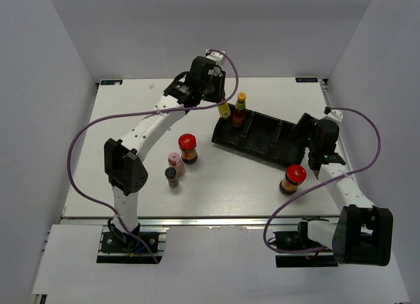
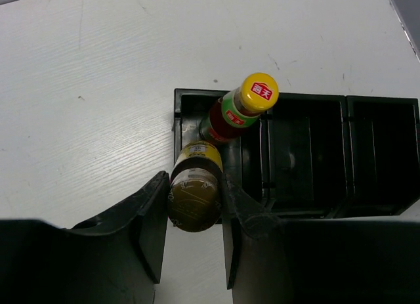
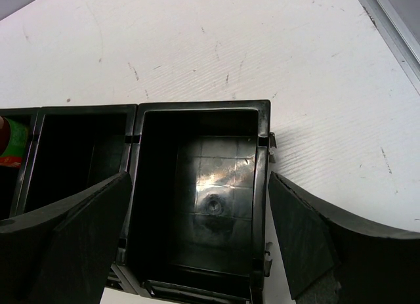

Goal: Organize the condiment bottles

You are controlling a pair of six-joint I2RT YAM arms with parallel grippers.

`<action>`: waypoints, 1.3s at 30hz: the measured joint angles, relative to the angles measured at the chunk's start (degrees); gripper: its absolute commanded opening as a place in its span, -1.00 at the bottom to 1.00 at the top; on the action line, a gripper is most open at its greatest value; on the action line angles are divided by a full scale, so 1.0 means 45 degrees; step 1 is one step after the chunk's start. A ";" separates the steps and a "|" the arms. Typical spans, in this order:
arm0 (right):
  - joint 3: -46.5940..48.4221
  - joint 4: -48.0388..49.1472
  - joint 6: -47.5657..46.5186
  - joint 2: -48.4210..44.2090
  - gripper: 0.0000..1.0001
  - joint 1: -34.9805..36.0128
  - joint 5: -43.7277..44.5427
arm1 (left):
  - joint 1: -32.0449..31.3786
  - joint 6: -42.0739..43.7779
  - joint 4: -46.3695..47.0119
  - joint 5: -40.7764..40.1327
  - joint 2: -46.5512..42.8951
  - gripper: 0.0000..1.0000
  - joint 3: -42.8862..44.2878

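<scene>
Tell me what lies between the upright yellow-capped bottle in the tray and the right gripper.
Only empty compartments of the black tray lie between the upright bottle and the right gripper. The top and right wrist views show it.

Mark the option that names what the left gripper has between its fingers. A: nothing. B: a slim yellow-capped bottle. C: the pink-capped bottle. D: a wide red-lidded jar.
B: the left gripper is closed on a slim yellow-capped bottle, held at the end of the black tray next to the other yellow-capped bottle standing in it.
</scene>
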 measured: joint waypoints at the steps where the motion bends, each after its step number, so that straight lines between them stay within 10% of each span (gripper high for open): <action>1: 0.0000 0.0000 0.0000 -0.0010 0.79 0.0000 0.0005 | -0.0078 0.0029 -0.0005 0.0015 0.0000 -1.00 -0.0010; 31: -0.0219 0.0005 -0.0010 -0.0058 0.79 0.0000 0.0058 | -0.1345 0.0151 -0.0063 -0.0714 0.2152 -1.00 -0.0525; 39: -0.0223 0.0005 -0.0010 -0.0024 0.79 0.0000 0.0063 | -0.1399 0.0165 -0.0058 -0.0933 0.2254 -0.30 -0.0520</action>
